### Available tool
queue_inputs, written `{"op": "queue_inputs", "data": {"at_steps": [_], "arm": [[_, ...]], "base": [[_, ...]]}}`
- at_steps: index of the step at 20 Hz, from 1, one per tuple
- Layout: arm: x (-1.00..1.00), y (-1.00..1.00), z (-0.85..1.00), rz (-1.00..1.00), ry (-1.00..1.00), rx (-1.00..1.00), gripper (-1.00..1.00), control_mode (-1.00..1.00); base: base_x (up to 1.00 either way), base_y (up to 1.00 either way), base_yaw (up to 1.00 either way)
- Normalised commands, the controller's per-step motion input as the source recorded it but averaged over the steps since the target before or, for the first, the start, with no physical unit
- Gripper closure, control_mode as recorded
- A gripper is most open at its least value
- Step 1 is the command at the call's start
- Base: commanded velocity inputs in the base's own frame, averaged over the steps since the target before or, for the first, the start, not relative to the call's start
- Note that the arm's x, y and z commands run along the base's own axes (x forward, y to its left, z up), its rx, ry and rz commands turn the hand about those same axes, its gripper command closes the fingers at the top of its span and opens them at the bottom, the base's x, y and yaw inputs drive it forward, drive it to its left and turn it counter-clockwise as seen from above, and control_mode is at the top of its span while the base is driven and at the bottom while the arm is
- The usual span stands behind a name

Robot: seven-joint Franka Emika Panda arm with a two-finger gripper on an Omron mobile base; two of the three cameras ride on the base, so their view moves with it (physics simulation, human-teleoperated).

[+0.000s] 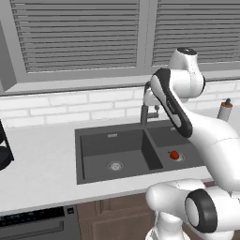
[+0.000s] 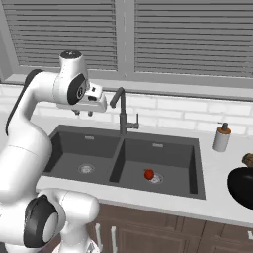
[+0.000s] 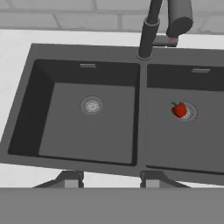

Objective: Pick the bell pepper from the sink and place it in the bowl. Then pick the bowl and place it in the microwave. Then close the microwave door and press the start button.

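Risking a miss on the bell pepper (image 3: 178, 109): sitting small and glossy right on the round drain of the right basin of the sink (image 3: 26, 109), likely rolling off the drain rim or squirting out from between the fingers if pinched off-centre. Possibly catching the green stem instead of the body, giving a weak hold and a drop on the way to the bowl (image 2: 242, 185), seen only in part as a dark round shape at the right edge on the bench (image 2: 217, 168). Also risking a knock against the faucet (image 2: 121, 111), standing just behind the divider between the basins and close to the path across to the right basin. Descending too near the basin wall or divider likely ending in a scrape.

Hovering high with the hand (image 2: 83, 112) above the back left part of the sink, over the left basin side, well apart from the pepper. Lying lower and off to the right of the hand, in the other basin. Fingers standing partly apart, grasping nothing.
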Motion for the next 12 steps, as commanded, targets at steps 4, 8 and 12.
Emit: {"op": "queue_inputs", "data": {"at_steps": [4, 8, 12], "arm": [[-0.08, -0.16, -0.07, -0.01, -0.01, 0.00, -1.00, -1.00], [-0.04, -0.77, -0.30, -0.03, 0.01, 0.09, -1.00, -1.00], [0.00, -1.00, -0.45, -0.02, 0.11, 0.17, -1.00, -1.00]], "base": [[0.00, 0.00, 0.00], [0.00, 0.00, 0.00], [0.00, 0.00, 0.00]]}}
